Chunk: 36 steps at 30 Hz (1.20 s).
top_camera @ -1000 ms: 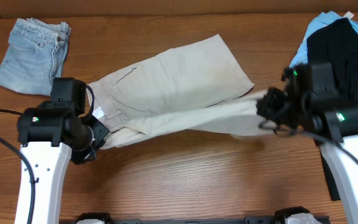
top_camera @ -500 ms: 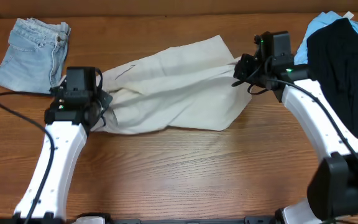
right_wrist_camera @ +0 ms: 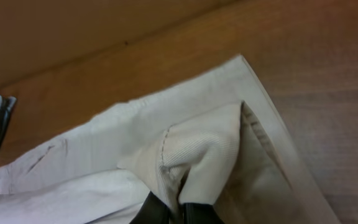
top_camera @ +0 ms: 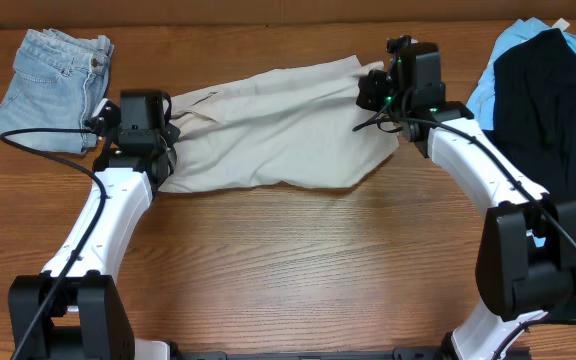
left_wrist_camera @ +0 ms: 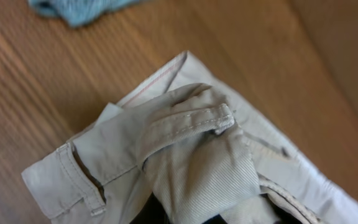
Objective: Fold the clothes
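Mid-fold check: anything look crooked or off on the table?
The khaki shorts lie slanted across the table, their waistband bunched in the left end effector, and the folded top layer's lower edge runs wavy rather than straight.

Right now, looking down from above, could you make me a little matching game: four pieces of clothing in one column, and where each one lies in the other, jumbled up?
Things:
1. beige shorts
2. denim shorts
3. black garment
4. light-blue garment

Places:
A. far right corner, partly under another piece
B. middle of the table
C. far left corner
D. right side, lying over another piece

Pairs: 1-B, 2-C, 3-D, 4-A.
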### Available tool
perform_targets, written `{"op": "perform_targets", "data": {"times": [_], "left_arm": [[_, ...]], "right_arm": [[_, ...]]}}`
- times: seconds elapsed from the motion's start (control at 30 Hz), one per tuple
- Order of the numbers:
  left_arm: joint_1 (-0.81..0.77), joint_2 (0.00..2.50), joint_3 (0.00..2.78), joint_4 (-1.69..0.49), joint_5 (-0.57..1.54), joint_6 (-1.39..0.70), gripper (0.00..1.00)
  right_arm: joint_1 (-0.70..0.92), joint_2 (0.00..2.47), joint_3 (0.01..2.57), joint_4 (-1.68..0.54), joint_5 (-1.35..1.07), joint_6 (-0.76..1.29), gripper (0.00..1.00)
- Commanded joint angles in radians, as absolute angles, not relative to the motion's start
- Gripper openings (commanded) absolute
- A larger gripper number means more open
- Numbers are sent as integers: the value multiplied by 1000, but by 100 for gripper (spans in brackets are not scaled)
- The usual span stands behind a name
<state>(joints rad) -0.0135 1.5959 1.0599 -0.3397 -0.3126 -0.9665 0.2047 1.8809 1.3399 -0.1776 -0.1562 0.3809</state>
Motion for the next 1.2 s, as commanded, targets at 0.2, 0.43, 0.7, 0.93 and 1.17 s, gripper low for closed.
{"op": "perform_targets", "data": {"times": [0.2, 0.43, 0.7, 0.93, 1.17], "left_arm": [[14, 1602, 1053, -237, -513, -965, 42], [15, 1600, 1067, -187, -501, -799, 100], [14, 1568, 1227, -494, -311, -585, 100], [12, 1569, 1306, -743, -158, -534, 100], [12, 1571, 1304, -815, -103, -533, 100]], "right_arm": [[215, 1980, 1361, -4, -53, 366, 31], [206, 2006, 1363, 4, -39, 366, 100], [129, 1877, 1369, -327, -46, 366, 100], [109, 1889, 1341, -501, -65, 311, 100], [114, 1978, 1341, -475, -106, 281, 86]]}}
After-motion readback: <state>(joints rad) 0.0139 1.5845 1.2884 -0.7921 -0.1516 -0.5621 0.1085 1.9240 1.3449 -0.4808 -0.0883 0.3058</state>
